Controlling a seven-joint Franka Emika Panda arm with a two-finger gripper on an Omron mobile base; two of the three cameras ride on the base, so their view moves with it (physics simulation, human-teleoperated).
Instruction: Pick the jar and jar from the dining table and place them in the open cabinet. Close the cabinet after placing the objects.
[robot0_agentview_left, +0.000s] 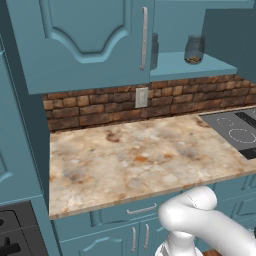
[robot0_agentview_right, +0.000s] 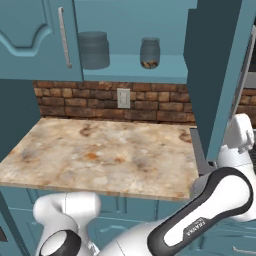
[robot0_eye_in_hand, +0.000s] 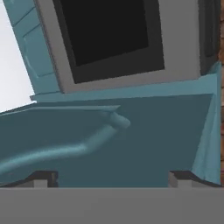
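- The wide, smoky grey translucent lidded jar (robot0_agentview_right: 93, 49) stands upright on the teal shelf (robot0_agentview_right: 130, 68) of the tall teal-blue wall cabinet (robot0_agentview_right: 30, 40), at the left end of the open compartment.
- The much smaller clear glass lidded jar with a brownish bottom (robot0_agentview_right: 150, 52) stands upright on the same shelf, to the right of the grey jar and apart from it; in the left base view it sits near the middle of the shelf.
- The cabinet's left arched-panel door (robot0_agentview_left: 85, 42) is closed, its long silver bar handle (robot0_agentview_left: 144, 38) vertical along the right edge.
- The right door (robot0_agentview_right: 217, 70) hangs swung out toward the near side, edge-on in the right base view.
- Below the cabinet runs a red-brown brick backsplash (robot0_agentview_right: 150, 102) with a pale wall socket (robot0_agentview_right: 123, 98).
- Under that lies a beige-brown marbled stone countertop (robot0_agentview_right: 105, 152) with a black cooktop (robot0_agentview_left: 235, 131) at its right end.
- The white arm (robot0_agentview_right: 220, 195) reaches up on the right, behind the open door.
- In the hand view the pincer (robot0_eye_in_hand: 111, 179) faces the teal door panel from close by, its dark fingertips (robot0_eye_in_hand: 43, 178) set wide apart with nothing between them: released.
- Beyond the panel shows a grey-framed appliance with a black window (robot0_eye_in_hand: 109, 35).
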